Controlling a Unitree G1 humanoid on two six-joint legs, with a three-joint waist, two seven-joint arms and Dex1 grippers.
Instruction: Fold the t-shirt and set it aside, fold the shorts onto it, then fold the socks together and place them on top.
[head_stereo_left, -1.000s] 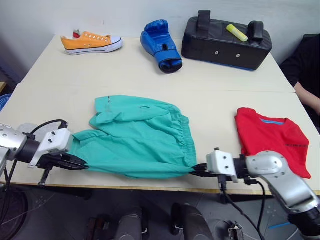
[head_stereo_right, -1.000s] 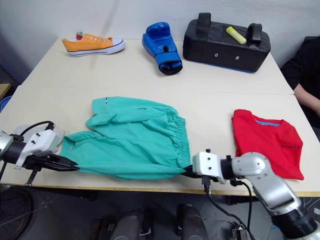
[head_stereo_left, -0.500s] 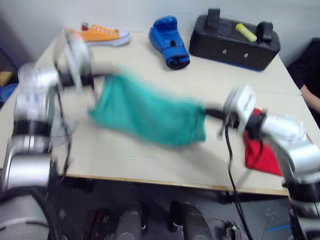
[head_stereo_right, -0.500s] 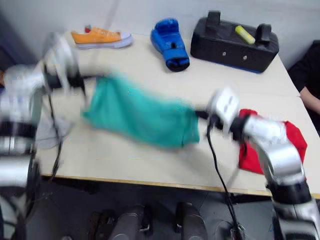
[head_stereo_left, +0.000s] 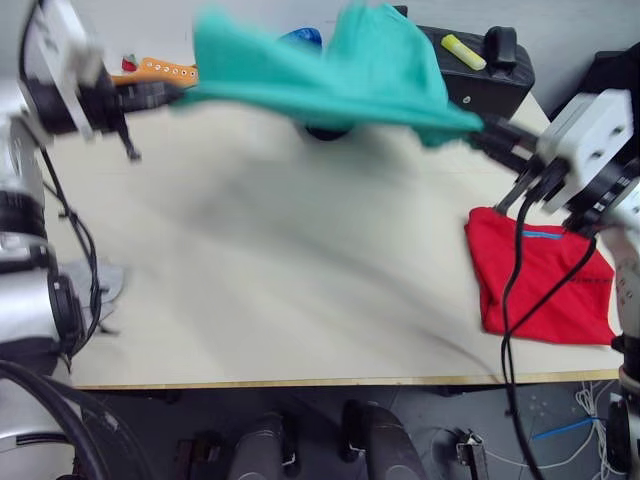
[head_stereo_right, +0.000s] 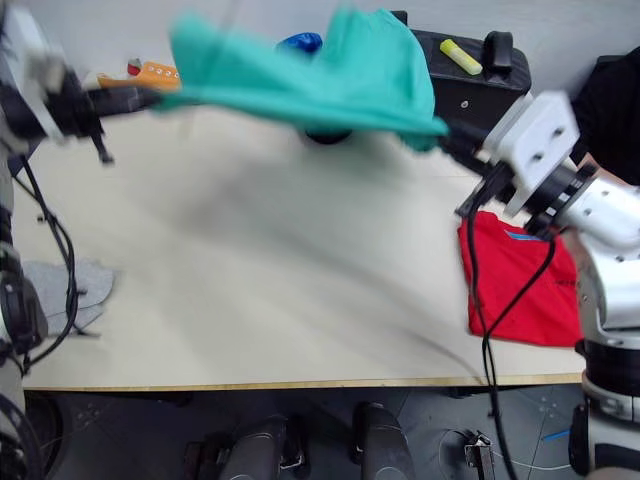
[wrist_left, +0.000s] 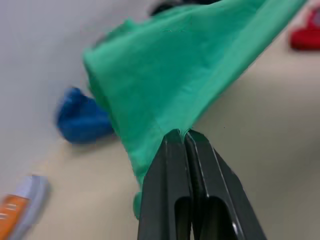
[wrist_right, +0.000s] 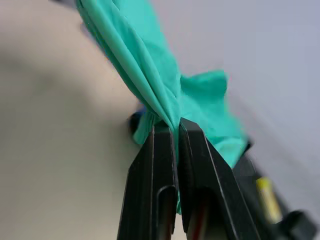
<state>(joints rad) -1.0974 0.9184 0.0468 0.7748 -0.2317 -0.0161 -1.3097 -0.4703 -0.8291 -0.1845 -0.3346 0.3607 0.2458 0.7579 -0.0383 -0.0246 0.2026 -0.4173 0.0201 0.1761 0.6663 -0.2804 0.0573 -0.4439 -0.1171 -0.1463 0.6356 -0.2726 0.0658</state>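
- The left gripper (wrist_left: 182, 134) is pinching 1 edge of the shorts (head_stereo_left: 330, 70) tight between its 2 black fingers.
- The right gripper (wrist_right: 172, 131) is squeezing the other edge, fingers nearly together.
- The teal shorts are hanging stretched in the air between both grippers, high over the table (head_stereo_left: 280, 270).
- The shorts are blurry, so their folds are hard to make out.
- The red t-shirt (head_stereo_left: 540, 285) is lying folded near the table's right edge.
- A blue glove (head_stereo_right: 300, 43), an orange shoe (head_stereo_left: 155, 70) and a black pad (head_stereo_left: 490, 85) are sitting behind, partly hidden by the shorts.
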